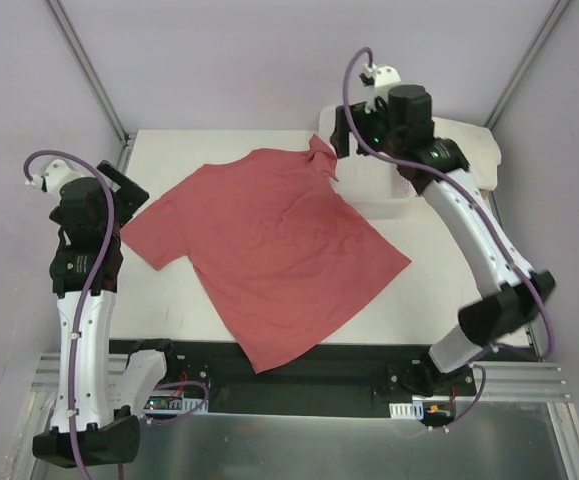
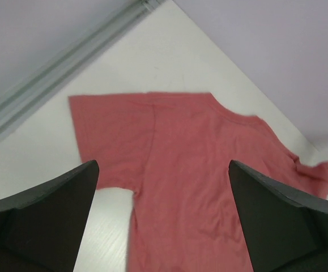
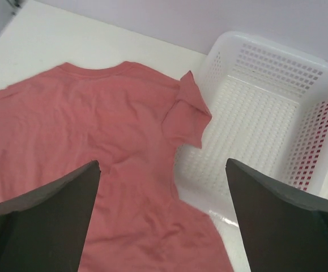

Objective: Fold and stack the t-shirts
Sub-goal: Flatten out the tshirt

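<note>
Soft, even light fell from above on the white tabletop, bright, with only faint shade beneath the arms. The walls took a lavender cast. In the left wrist view the salmon-red t-shirt blurred toward the lower edge. The fingers of the left claw and the right claw were dark, unfocused shapes. The basket showed sharper, with glare on its near rim.

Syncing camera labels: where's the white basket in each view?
Top external: right of centre, basket partly under the right arm.
Left wrist: not clearly in it.
Right wrist: fills the right half.
Shared landmark: the t-shirt's curled sleeve, against the basket's edge.
</note>
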You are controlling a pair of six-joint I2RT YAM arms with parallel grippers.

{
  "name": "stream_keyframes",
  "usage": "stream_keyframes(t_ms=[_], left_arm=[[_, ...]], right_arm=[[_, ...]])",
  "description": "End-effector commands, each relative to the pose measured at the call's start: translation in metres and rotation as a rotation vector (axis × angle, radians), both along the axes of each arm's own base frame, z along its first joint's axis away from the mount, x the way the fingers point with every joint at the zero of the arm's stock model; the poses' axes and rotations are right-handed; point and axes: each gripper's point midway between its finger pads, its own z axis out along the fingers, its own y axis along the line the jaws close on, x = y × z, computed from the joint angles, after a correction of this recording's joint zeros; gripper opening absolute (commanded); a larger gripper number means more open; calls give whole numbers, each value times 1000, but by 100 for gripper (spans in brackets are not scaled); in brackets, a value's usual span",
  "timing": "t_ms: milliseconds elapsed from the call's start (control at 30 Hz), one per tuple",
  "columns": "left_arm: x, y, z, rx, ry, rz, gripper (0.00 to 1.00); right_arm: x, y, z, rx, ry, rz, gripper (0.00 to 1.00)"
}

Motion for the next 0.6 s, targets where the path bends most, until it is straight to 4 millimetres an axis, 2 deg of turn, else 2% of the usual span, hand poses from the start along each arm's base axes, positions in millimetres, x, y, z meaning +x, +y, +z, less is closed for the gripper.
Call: stream_keyframes(t_ms=[0,33,67,133,167,233,267,333,367,400,433,467,533,567], left_arm=[[33,-51,-45,-164,56,-262,99],[39,-57,-53,-182,72,-292,99],[51,-57,-68,-197,108,-297,99],[63,-67,-89,-251,162,-340,99],[76,-69,-110,-275,221,-349,99],[89,-78,-125,-317,267,-397,99],[98,-81,-150,-349,336,-409,99],[109,-87,-164,-385,376,-437,99],[114,-88,-185,-403,429,-432,99],[117,-89,-193,-413,448,-427,99],[119,-90,-202,-421,470,-426,99],[119,-93,-220,-434,515,-426,99],[119,-97,-236,-448,551,-428,99],[118,-98,-248,-455,583,-427,99]], right_arm=[[-76,-21,1,138,78,-29,97],[-91,-17,-16,155,127,-4,97],[-115,-14,-41,166,179,22,97],[-144,-1,-74,195,269,63,97],[-168,10,-104,167,328,104,97],[-185,16,-132,136,386,76,97],[-198,26,-149,106,422,97,97],[-213,32,-180,68,493,68,97],[-215,35,-198,40,538,58,97],[-219,36,-210,20,573,51,97],[-223,39,-220,3,601,53,97],[-227,41,-237,-31,647,44,97],[-233,41,-256,-77,696,34,97],[-236,38,-273,-110,736,16,97]])
